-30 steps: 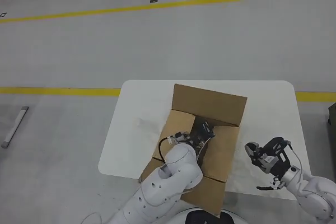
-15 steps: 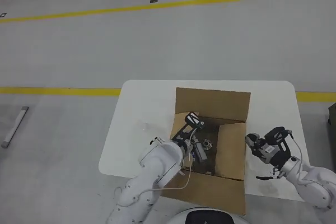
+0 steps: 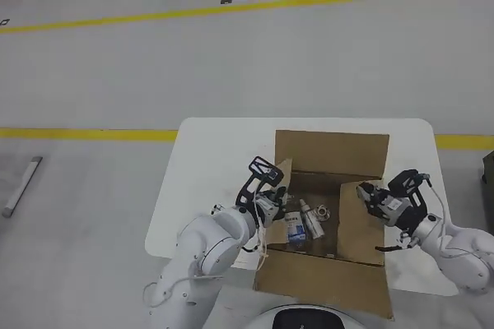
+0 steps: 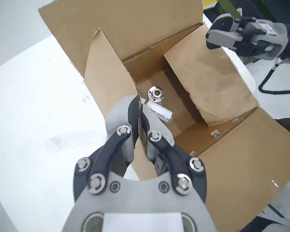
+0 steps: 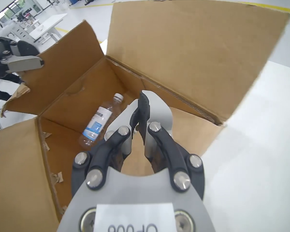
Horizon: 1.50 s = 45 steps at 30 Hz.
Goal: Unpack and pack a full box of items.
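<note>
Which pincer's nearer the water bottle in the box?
Left. The left pincer grips the left flap, on the side where the water bottle lies; the right pincer is closed just above the right flap, across the box.

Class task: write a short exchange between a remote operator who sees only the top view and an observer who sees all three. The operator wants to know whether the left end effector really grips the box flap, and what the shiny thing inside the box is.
Operator: Is the left end effector gripping the left flap, or just touching it?
Observer: Gripping. The left wrist view shows the flap's edge pinched between its fingers.
Operator: What is the shiny thing in the box?
Observer: A round metal disc with a hole through its middle, lying beside a white tube.
</note>
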Each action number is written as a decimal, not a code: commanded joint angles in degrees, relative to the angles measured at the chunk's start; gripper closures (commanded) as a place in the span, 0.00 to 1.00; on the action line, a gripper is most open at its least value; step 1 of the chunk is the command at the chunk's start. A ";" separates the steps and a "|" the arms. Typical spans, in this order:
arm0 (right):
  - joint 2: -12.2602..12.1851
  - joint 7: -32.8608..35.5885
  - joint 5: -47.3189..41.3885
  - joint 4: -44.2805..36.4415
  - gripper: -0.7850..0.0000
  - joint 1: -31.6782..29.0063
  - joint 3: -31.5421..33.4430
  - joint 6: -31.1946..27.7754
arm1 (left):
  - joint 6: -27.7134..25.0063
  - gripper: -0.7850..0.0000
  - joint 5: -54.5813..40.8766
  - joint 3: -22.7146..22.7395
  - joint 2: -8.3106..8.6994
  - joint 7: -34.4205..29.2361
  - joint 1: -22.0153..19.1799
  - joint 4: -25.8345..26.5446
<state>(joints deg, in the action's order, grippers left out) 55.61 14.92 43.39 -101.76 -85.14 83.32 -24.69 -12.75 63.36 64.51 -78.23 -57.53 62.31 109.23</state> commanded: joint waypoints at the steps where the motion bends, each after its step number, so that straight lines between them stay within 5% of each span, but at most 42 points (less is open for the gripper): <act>1: -0.03 1.00 0.36 -0.44 1.00 -0.42 -0.17 -0.67 | 0.04 1.00 -0.08 0.48 0.14 0.08 0.30 -0.04; 7: 0.15 2.47 1.43 1.46 1.00 -0.43 -1.32 -0.34 | -0.01 1.00 -2.26 2.24 0.52 0.76 0.79 -0.76; 8: 0.21 2.36 1.43 1.84 1.00 -0.21 -1.48 -0.33 | -0.24 0.90 -2.31 2.65 0.65 0.61 0.77 -0.60; 9: 0.23 2.37 1.42 2.14 1.00 -0.11 -1.53 -0.38 | -0.28 0.67 -1.93 3.07 0.77 0.36 0.75 -0.38; 10: 0.26 2.39 1.49 2.42 1.00 -0.02 -1.49 -0.22 | -0.10 0.23 -1.82 3.49 0.87 0.10 0.84 -0.12; 11: 0.28 2.38 1.50 2.58 1.00 0.04 -1.51 -0.23 | -0.18 0.05 -1.97 3.84 0.97 -0.18 0.96 0.20; 12: 0.30 2.41 1.52 2.78 1.00 0.07 -1.51 -0.17 | -0.27 0.00 -1.90 4.13 1.05 -0.39 0.99 0.43; 27: 0.48 2.13 2.03 3.71 1.00 -0.30 -0.43 0.19 | -0.64 0.00 20.51 6.01 2.95 -7.00 1.15 4.55; 45: 0.62 0.57 1.67 1.60 1.00 -2.22 1.48 -0.63 | 2.70 0.00 33.39 0.04 2.37 -7.14 0.92 -2.92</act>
<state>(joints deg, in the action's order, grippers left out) 56.22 16.08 45.42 -99.81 -87.16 84.45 -25.24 -10.33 96.77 64.48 -75.82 -64.80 63.10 106.27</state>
